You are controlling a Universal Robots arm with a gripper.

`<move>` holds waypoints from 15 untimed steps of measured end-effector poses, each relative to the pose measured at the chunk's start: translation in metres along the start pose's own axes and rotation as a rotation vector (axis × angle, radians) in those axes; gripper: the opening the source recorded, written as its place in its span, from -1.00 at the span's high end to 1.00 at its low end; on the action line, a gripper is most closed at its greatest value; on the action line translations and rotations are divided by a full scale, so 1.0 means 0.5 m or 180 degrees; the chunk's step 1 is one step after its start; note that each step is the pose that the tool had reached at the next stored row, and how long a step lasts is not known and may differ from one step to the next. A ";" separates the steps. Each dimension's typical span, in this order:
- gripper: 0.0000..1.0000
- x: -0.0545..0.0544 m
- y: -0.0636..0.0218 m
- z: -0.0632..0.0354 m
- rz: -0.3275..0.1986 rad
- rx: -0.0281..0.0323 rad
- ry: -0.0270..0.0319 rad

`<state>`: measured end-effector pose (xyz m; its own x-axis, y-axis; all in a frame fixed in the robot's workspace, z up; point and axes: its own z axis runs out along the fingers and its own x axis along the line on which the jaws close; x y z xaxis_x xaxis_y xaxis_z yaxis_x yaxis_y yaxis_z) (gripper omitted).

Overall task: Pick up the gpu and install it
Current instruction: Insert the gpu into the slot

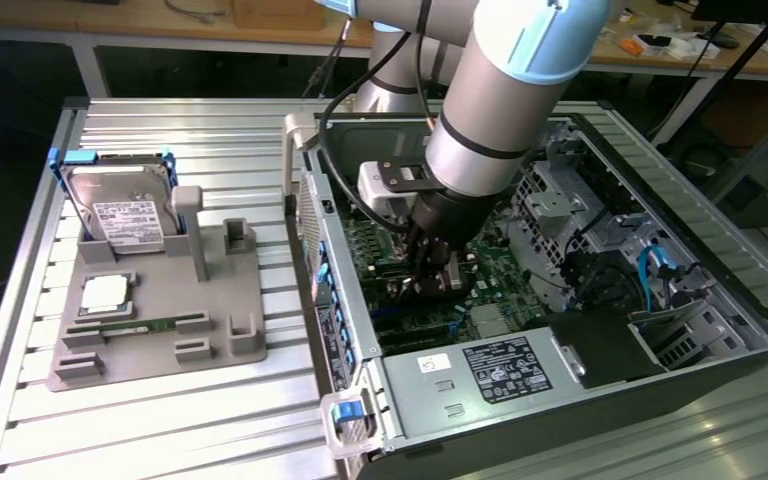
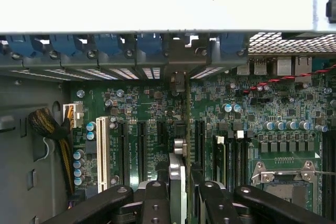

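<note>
Wrist view shows the pincer (image 2: 181, 192) gripping the gpu (image 2: 177, 182) edge-on above the motherboard (image 2: 252, 124).

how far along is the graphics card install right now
Done: the card has been picked up; the grey tray on the table holds a hard drive, a processor and a memory stick.

In hand: the gripper is shut on the graphics card, held edge-on inside the open computer case, above the motherboard slots.

Left: whether the card is seated in a slot cannot be told.
</note>
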<state>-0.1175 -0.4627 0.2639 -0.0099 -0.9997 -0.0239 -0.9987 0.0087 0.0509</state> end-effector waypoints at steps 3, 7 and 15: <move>0.47 0.000 0.000 0.000 0.0000 0.0000 0.0000; 0.47 0.000 0.000 0.000 0.0000 -0.0003 -0.0003; 0.47 0.000 0.003 0.000 0.0000 -0.0003 -0.0003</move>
<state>-0.1188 -0.4627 0.2639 -0.0098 -0.9996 -0.0247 -0.9986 0.0086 0.0519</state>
